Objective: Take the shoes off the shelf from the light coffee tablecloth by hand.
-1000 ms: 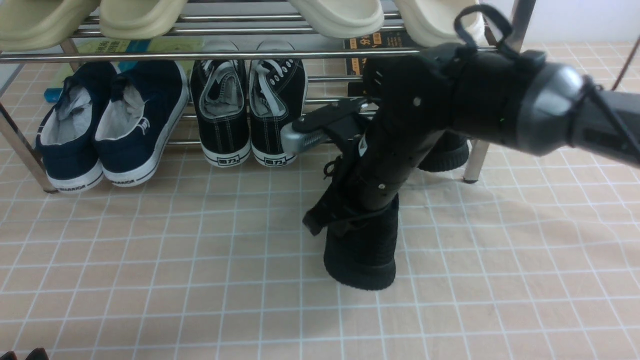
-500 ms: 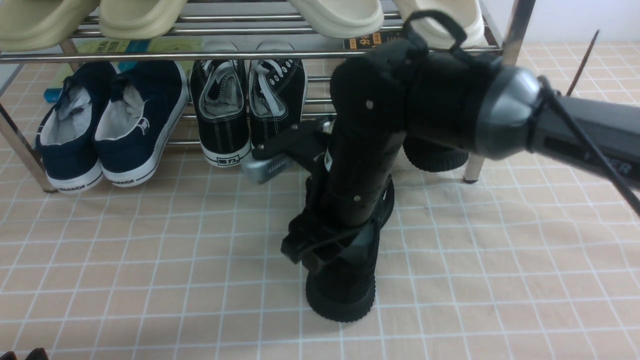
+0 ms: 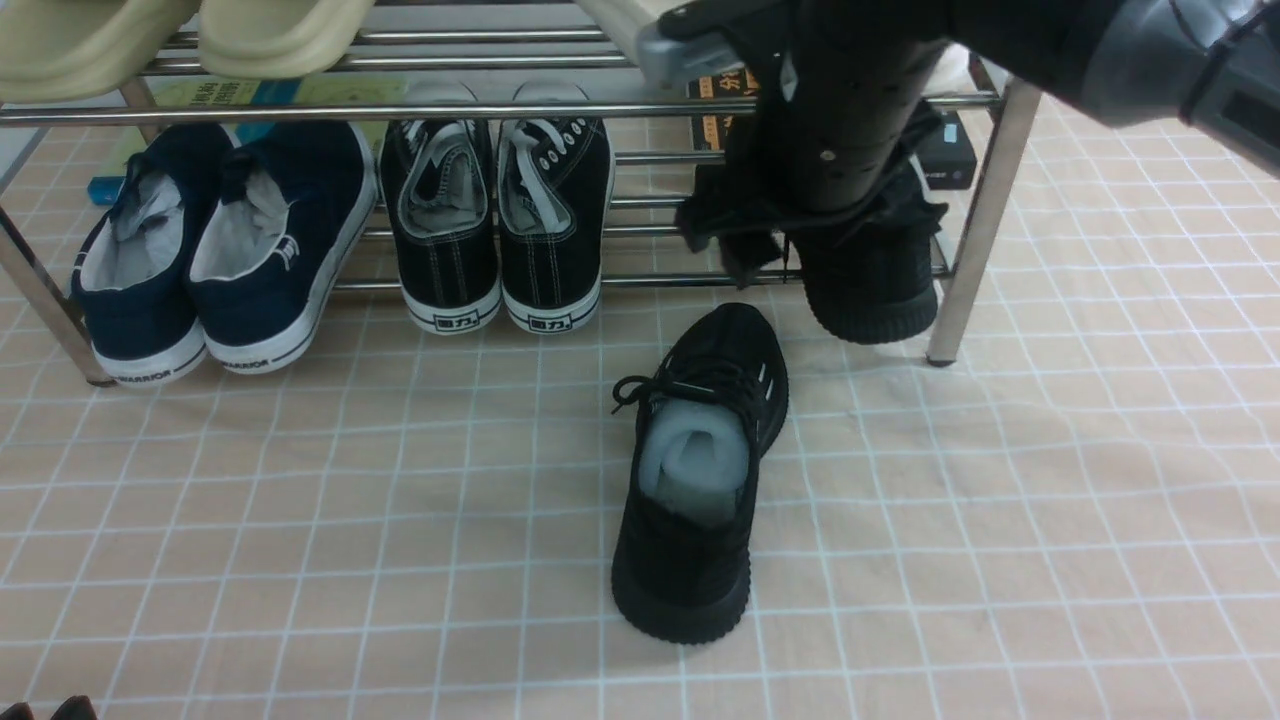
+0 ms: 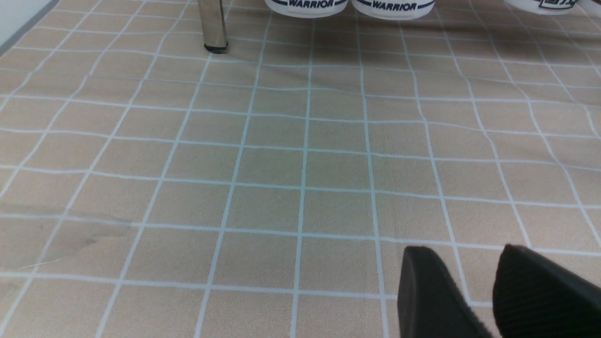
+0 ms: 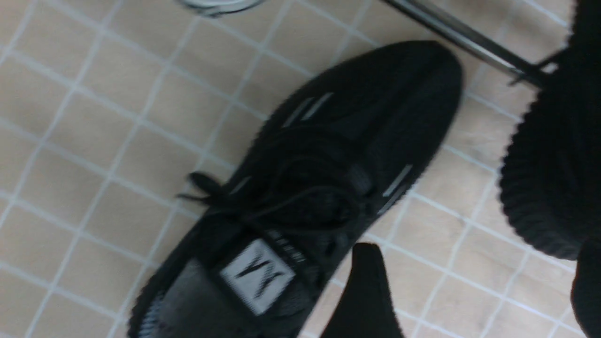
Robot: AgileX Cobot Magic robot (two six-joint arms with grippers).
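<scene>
While the right pincer stands spread apart, its arm half hides the shelved shoe.

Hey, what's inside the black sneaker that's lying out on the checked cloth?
The black sneaker has its opening facing up, showing a rolled-up wad of pale grey stuffing inside, and nothing else. The toe end inside is covered by the laces, so it cannot be seen.

One shoe sits on the tablecloth, just in front of the shelf. The other shoe is on the lower tier, right end. Left of it are the canvas sneakers, then the slip-ons furthest left.
</scene>
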